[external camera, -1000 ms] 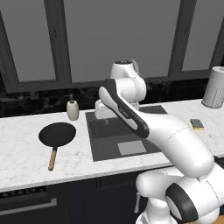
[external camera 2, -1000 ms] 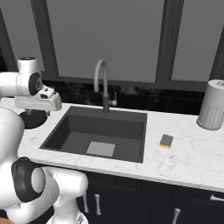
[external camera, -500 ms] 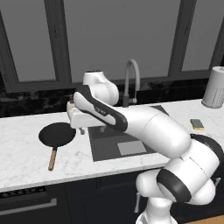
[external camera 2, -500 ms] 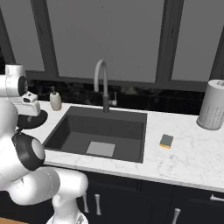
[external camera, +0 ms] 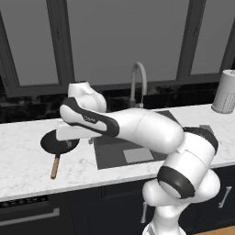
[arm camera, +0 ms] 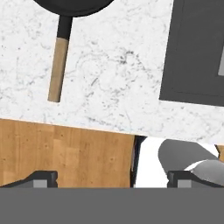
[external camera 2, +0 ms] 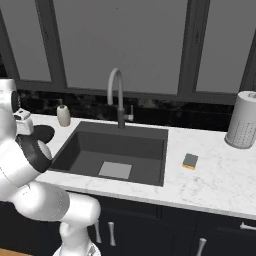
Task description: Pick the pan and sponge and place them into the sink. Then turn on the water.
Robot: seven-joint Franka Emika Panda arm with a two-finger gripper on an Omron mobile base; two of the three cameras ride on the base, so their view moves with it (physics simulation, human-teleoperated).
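Note:
The black pan (external camera: 57, 142) lies on the white marble counter left of the sink (external camera: 110, 153), its wooden handle (external camera: 55, 166) pointing toward the counter's front edge. My gripper (arm camera: 111, 178) hangs above the counter beside the pan, open and empty. In the hand view the pan (arm camera: 72, 5) is at the top edge, with its handle (arm camera: 59, 65) below it and a corner of the sink (arm camera: 197, 48) at the right. The sponge (external camera 2: 190, 161) rests on the counter right of the sink (external camera 2: 85, 145). No water falls from the faucet (external camera 2: 117, 95).
A soap dispenser (external camera 2: 63, 115) stands behind the pan, at the back left of the sink. A pale cylinder (external camera 2: 243, 120) stands at the far right of the counter. The wooden floor (arm camera: 65, 153) shows past the counter's front edge.
The arm has swung left from over the sink to over the pan. The jaws have stayed open, and the pan and sponge have not moved.

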